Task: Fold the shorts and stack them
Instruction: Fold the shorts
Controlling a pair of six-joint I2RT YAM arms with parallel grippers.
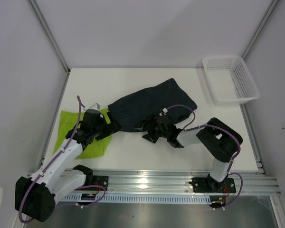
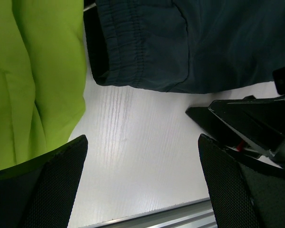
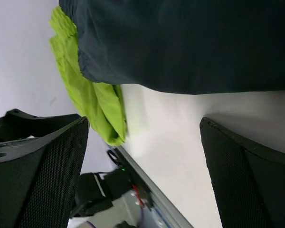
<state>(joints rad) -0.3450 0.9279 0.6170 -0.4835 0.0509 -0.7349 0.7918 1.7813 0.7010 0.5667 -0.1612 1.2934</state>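
Nearest to us ran the metal rail (image 1: 180,178) carrying both arm bases, and just beyond it the two arms reached low over the white table (image 1: 133,80). We found the left gripper (image 1: 100,127) with its jaws spread wide and nothing between them, its mesh-textured black fingers (image 2: 52,190) framing bare, faintly grained tabletop. The right gripper (image 1: 151,131) was likewise released and empty, hanging at the near hem of the dark pair. We judged the task roughly half done. The lime green shorts (image 1: 91,148) lay at the near left as a compact, roughly rectangular bundle with doubled, rounded edges, so we took them as already folded. The navy-teal shorts (image 1: 152,102) lay across the middle of the table on a diagonal, one end just beside the green pair; we could not tell whether the two touched. That pair looked folded in half lengthwise, so folding it further and stacking the two pairs remained. The green cloth was thin and softly creased; the navy cloth was smooth and matte, with a gathered elastic waistband (image 2: 133,47) and a stitched pocket seam. Farthest away, at the right rear corner, stood the white mesh plastic basket (image 1: 251,97), rigid and perforated.
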